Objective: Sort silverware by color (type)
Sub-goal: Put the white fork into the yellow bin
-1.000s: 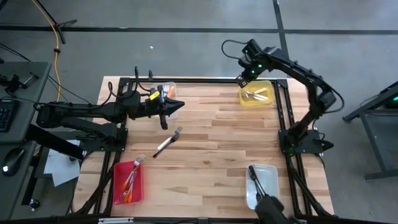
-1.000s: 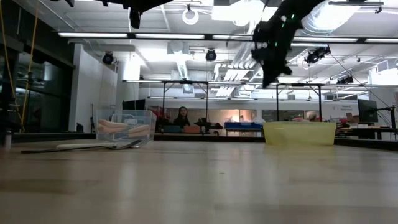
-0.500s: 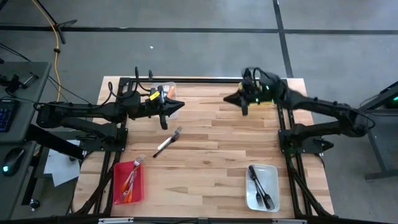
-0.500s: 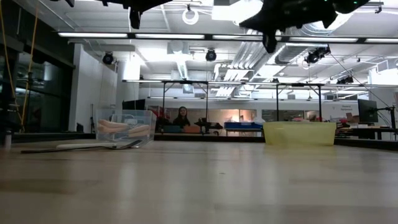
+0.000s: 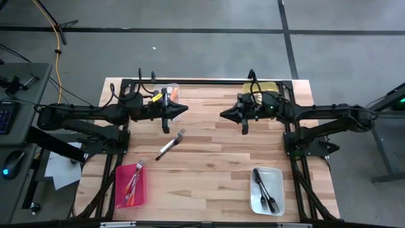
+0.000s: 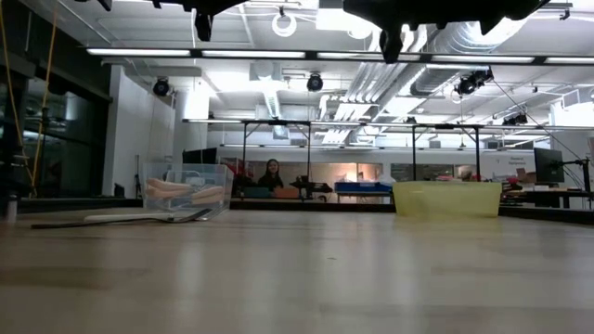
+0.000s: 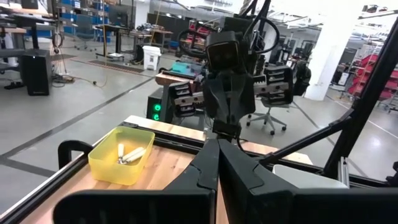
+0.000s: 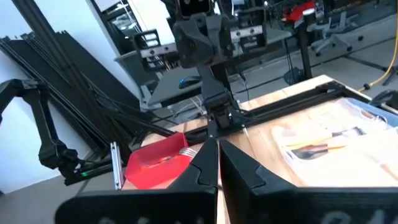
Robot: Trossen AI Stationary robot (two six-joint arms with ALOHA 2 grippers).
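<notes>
The counter (image 5: pixel 209 158) is pale wood laid in long planks, framed by dark metal rails. Both arms reach in over its far half, tips pointing at each other: the left hand (image 5: pixel 183 109) and the right hand (image 5: pixel 223 114) each have their two dark wedge-shaped fingers pressed together into a point, holding nothing. One loose fork (image 5: pixel 171 144) (white-and-dark handle, bright metal tines) lies flat on the bare planks between the arms, nearer the left one. The rest of the silverware sits in rectangular plastic bins at the corners: orange-handled pieces in the clear bin (image 5: pixel 168 94) just behind the left hand, pale ones in the translucent yellow bin (image 7: pixel 122 154) by the right arm, red-handled forks in the glossy red bin (image 5: pixel 130 185), and dark forks in the white bin (image 5: pixel 266 190).
</notes>
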